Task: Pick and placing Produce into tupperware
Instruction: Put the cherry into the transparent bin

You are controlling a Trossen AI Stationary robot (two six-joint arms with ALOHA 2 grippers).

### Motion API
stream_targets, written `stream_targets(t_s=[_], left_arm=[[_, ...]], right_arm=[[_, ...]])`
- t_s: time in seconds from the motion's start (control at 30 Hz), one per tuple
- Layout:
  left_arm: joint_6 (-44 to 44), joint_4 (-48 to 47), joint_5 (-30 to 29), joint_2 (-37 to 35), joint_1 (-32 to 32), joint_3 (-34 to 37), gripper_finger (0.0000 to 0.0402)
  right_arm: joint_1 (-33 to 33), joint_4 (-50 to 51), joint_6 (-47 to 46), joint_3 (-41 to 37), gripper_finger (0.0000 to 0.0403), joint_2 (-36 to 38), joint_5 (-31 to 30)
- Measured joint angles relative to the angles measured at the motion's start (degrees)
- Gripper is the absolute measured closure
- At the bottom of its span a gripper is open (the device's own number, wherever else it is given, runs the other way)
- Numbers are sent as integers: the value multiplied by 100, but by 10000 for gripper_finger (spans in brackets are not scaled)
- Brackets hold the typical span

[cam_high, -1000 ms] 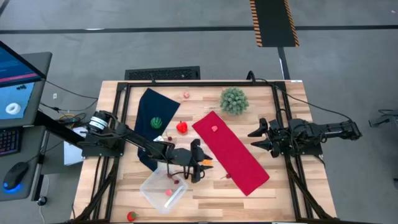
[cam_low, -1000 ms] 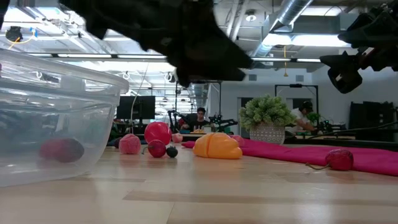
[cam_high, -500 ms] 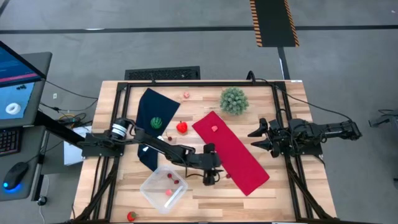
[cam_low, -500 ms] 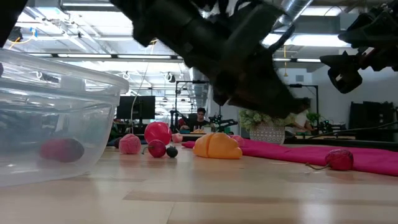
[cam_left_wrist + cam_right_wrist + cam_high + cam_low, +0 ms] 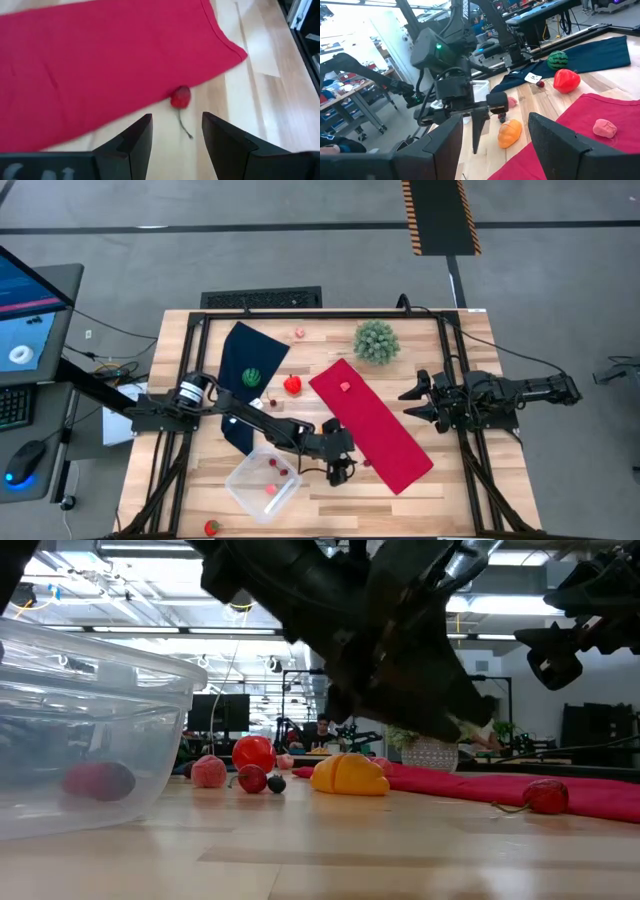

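Produce lies scattered over the wooden table (image 5: 200, 480), and the change since a second ago is in the left arm. Back then the left gripper (image 5: 341, 471) hung over the wood to the right of the tupperware, beside the orange piece (image 5: 349, 775). It has since swung out toward the lower end of the red cloth (image 5: 385, 435) and now hovers over the bare wood next to that cloth's edge. Its fingers (image 5: 132, 142) stand partly apart with nothing between them. Just ahead of them lies a small red cherry (image 5: 180, 97) with a thin stem, touching the cloth's hem. In the last half second the gripper has shifted only slightly.

The right arm has not moved. The right gripper (image 5: 408, 404) waits near the table's right side, beyond the red cloth, its fingers (image 5: 555, 137) well apart and empty.

The tupperware sits near the front edge of the table, left of centre, where it was a second ago. Inside it are a few small red and pink pieces (image 5: 275, 472); the low view shows one dark red piece (image 5: 100, 781) through its clear wall.

Outside it, a red pepper (image 5: 292, 384) rests between the dark blue cloth (image 5: 240, 385) and the red cloth. A pink piece (image 5: 345, 387) lies on the red cloth, and a small watermelon (image 5: 250, 377) on the blue one. A strawberry (image 5: 212, 528) sits at the table's front edge.
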State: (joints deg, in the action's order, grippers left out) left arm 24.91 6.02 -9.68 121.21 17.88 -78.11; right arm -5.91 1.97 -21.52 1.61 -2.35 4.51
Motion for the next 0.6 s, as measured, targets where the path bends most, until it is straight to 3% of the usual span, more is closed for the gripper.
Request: stream_targets(t_s=[0.23,0.43,0.6], left_arm=[[557,-310,-261,351,199,-546,239],[858,-1159,-399,767,212,-1204,239],[1357,-1422,-753,731,326,-1287,239]], right_arm=[[0,-2,0,0,154,0,0],[-2,1,2,2,154,6,2],[-1,-1,1,2,154,6,0]])
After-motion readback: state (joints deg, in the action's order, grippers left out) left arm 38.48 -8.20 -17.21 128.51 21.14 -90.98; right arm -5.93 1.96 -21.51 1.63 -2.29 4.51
